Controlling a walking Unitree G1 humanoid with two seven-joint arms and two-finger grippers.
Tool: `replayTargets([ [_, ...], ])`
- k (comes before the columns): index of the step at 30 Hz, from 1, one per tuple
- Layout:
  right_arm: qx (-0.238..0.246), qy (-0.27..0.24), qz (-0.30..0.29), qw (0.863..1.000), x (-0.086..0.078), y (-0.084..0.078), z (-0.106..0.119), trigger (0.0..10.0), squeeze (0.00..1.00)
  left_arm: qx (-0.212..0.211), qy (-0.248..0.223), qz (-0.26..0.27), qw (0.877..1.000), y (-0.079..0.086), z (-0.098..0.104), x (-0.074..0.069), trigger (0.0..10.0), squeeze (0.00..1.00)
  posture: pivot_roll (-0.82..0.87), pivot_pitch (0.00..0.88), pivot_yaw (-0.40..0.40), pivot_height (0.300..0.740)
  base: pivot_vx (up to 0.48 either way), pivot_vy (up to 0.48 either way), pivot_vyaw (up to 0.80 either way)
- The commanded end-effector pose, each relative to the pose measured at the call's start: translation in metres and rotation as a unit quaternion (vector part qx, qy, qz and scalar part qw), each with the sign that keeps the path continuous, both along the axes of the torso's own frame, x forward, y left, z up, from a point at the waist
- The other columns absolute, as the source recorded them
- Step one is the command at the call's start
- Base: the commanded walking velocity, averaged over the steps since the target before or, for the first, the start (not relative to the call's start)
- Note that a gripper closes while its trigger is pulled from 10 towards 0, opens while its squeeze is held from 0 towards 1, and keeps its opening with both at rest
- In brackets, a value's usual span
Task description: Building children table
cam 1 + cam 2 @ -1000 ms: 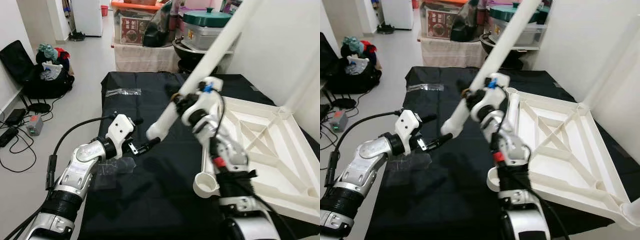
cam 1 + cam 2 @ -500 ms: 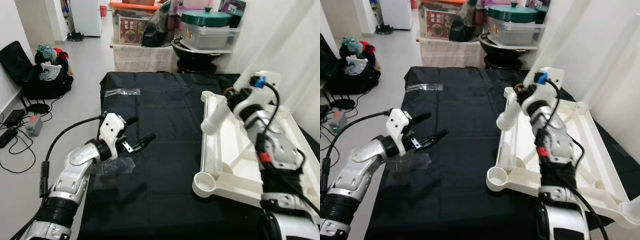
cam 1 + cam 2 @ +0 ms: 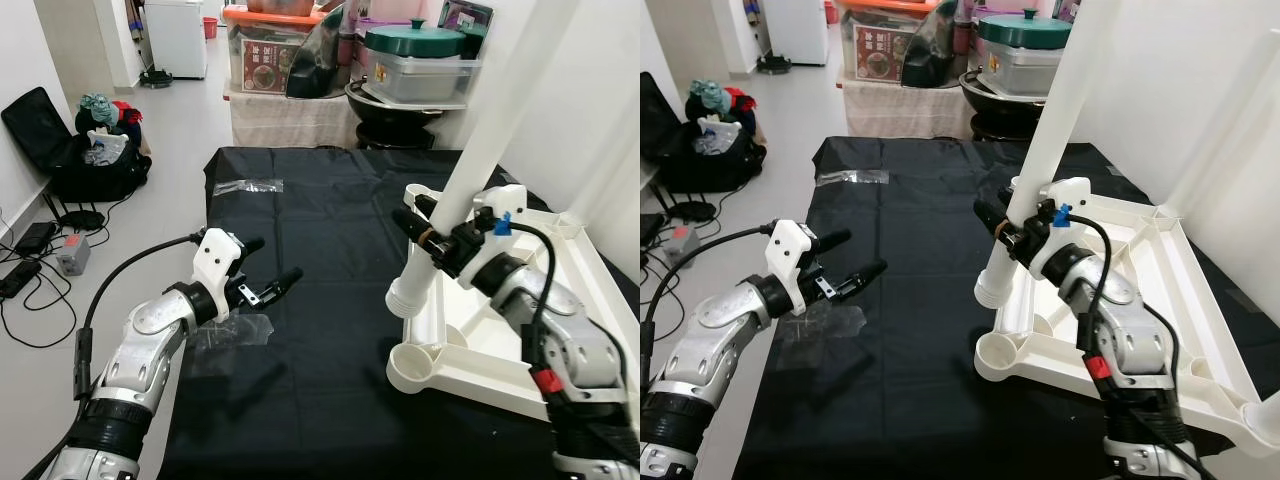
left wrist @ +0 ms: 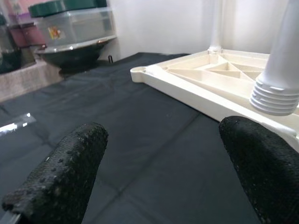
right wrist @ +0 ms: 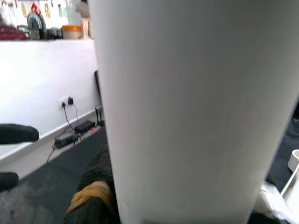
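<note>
I see the right gripper (image 3: 428, 233) with its jaws closed around the white table leg (image 3: 480, 140), low on the leg, a little above its ribbed end. The leg stands almost upright, leaning a bit, and its ribbed end (image 3: 405, 297) sits at the near left edge of the upturned white tabletop (image 3: 500, 330), between two round sockets; I cannot tell if it touches the frame. The tabletop lies upside down on the right part of the surface, which is covered with a black cloth (image 3: 330, 300).

My left gripper (image 3: 270, 262) hovers over the left side of the cloth with its jaws open and nothing between them. Under it lies some clear tape, and another strip of clear tape lies near the far left corner.
</note>
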State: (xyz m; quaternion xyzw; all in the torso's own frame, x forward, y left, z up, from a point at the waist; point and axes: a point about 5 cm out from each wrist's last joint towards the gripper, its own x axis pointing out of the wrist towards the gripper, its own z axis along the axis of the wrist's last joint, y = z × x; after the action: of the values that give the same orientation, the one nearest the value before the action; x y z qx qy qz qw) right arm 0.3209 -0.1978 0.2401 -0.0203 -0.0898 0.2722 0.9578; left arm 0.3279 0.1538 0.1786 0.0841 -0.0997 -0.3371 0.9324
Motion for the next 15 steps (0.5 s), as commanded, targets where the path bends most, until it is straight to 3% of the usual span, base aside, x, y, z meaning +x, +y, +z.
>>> replayTargets([
  [1, -0.011, 0.0, 0.003, 1.0, -0.001, -0.001, -0.003, 0.0, 0.0, 0.002, 0.001, 0.0, 1.0, 0.0, 0.0, -0.002, 10.0, 0.0, 0.04, 0.0, -0.06, 0.74, 0.0, 0.0, 0.0],
  [8, -0.037, 0.027, 0.045, 0.998, -0.012, -0.013, -0.013, 0.0, 0.0, 0.004, 0.003, 0.005, 1.0, 0.002, -0.001, -0.004, 10.0, 0.0, 0.05, 0.0, -0.065, 0.74, 0.0, 0.0, 0.0],
  [15, -0.041, 0.048, 0.111, 0.992, -0.026, -0.01, -0.019, 0.0, 0.0, 0.004, 0.006, 0.007, 1.0, 0.005, -0.001, -0.005, 10.0, 0.0, 0.05, 0.0, -0.062, 0.74, 0.0, 0.0, 0.0],
])
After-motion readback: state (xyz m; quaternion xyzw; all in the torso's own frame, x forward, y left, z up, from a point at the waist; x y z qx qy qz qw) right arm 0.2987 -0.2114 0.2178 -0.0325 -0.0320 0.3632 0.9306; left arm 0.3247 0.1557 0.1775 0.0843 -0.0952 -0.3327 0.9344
